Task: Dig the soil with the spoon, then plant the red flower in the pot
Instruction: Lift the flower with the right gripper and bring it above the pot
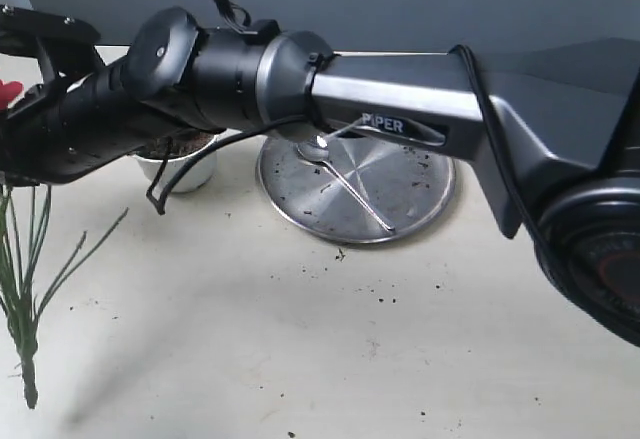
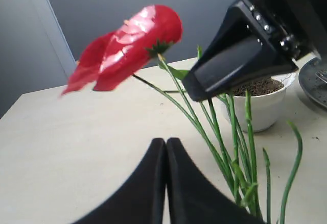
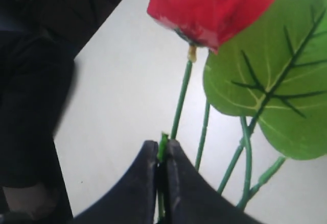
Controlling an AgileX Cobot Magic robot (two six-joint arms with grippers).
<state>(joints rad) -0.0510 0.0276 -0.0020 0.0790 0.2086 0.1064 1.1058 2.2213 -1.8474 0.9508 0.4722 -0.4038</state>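
Arm hardware: black/silver housings, w/ ext. cabling

Right arm (image 1: 400,99): silver-grey link marked "PIPER" in white, black cylindrical joints, dark rounded base w/ reddish lettering, thin black cable looped alongside. Right gripper (image 3: 162,155): smooth black tapered fingers. Left gripper (image 2: 166,150): same black tapered fingers. Small screws on black gripper housing.

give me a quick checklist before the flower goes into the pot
1. Right gripper shut on a stem of the red flower: ok.
2. Left gripper shut and empty, clear of the stems: ok.
3. Spoon parked on the steel plate, out of the way: ok.
4. Soil present in the pot: ok.
5. Hole dug deep enough in the soil: cannot tell.
6. Stem ends lined up over the pot: not ok, they hang beside it.
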